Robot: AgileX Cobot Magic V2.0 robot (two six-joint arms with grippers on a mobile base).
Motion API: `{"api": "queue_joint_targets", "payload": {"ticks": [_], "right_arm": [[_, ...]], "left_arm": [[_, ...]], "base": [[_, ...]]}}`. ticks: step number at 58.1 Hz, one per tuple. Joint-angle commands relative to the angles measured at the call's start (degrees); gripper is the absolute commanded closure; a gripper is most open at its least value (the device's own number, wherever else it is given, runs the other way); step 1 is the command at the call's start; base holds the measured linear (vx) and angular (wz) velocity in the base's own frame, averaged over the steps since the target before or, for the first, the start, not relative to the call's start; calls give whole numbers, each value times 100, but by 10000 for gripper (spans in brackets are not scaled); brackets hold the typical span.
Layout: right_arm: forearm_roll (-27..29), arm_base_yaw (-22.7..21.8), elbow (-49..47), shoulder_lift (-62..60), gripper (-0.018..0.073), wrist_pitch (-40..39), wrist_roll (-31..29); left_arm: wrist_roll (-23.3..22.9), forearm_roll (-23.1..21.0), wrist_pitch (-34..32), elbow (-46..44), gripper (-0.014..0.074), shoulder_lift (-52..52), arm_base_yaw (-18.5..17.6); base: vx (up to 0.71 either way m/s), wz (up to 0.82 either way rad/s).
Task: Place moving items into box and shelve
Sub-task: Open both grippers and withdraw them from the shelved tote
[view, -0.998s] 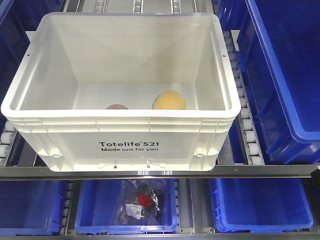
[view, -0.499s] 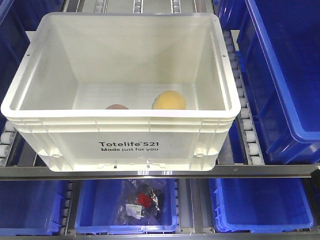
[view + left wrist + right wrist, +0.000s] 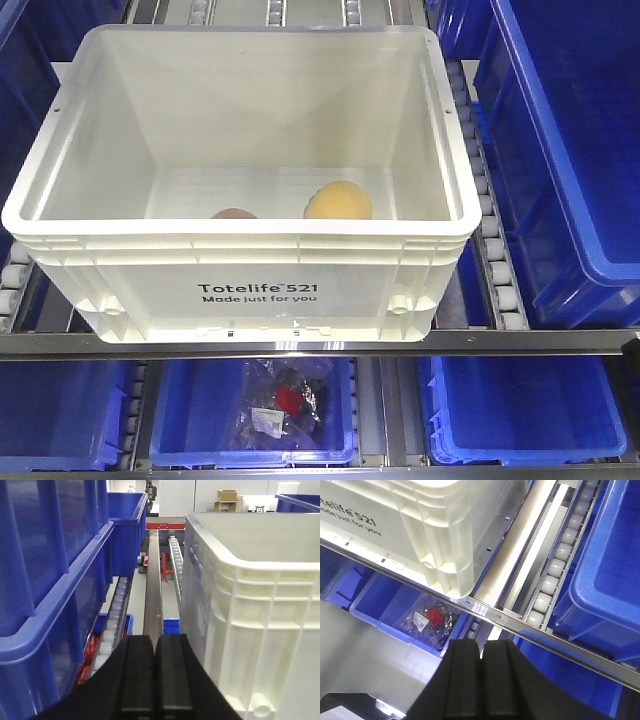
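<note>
**Box shelved, both items inside, grippers empty**

The left gripper (image 3: 156,680) has its two black fingers pressed flat together with nothing between them; it sits in the gap between the blue bins (image 3: 55,580) on the left and the box's (image 3: 260,610) left wall, touching neither. The right gripper (image 3: 482,680) is likewise closed on nothing, hanging below the box's near right corner, just off the metal shelf rail (image 3: 485,607).

Outward from there, the box (image 3: 240,290) rests on the roller shelf (image 3: 490,230), its printed face toward the near side. Inside, on the floor near the front wall, lie the pale yellow-orange item (image 3: 338,201) and, to its left and partly hidden by the rim, the reddish-brown item (image 3: 233,213). A lower blue bin holds a bagged bundle (image 3: 283,405).

Across the last second nothing in the front view has shifted: box and contents hold exactly the same place. That stillness, with both hands free, suggests the task is essentially finished, leaving at most a retreat.
</note>
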Motion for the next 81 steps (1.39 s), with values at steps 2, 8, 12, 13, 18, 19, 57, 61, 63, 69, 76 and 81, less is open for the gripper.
{"api": "queue_joint_targets", "payload": {"ticks": [2,8,12,13,18,19,57,61,63,69,76,81], "right_arm": [[-68,-12,-148,43,575,-360,-62],[-68,-12,-148,43,575,-360,-62],[-68,-12,-148,43,575,-360,-62],[-68,-12,-148,43,575,-360,-62],[-68,-12,-148,43,575,-360,-62],[-68,-12,-148,30,575,-367,-61],[525,-2814,3490,-2440,575,-5550,-62],[530,-2980,3801,-2599,575,-5904,-62],[530,-3038,3937,-2667,575,-6066,-62],[536,-3085,4193,-2786,575,-6412,-62],[535,-3081,4180,-2780,575,-6516,-62],[535,-3081,4180,-2774,575,-6514,-62]], "left_arm": [[-74,-37,-502,151,613,-81,-2],[-74,-37,-502,151,613,-81,-2],[-74,-37,-502,151,613,-81,-2],[-74,-37,-502,151,613,-81,-2],[-74,-37,-502,151,613,-81,-2],[-74,-37,-502,151,613,-81,-2],[-74,-37,-502,151,613,-81,-2],[-74,-37,-502,151,613,-81,-2],[-74,-37,-502,151,613,-81,-2],[-74,-37,-502,151,613,-81,-2],[-74,-37,-502,151,613,-81,-2],[-74,-37,-502,151,613,-81,-2]], "base": [[0,0],[0,0],[0,0],[0,0],[0,0],[0,0],[0,0],[0,0],[0,0],[0,0],[0,0],[0,0]]}}
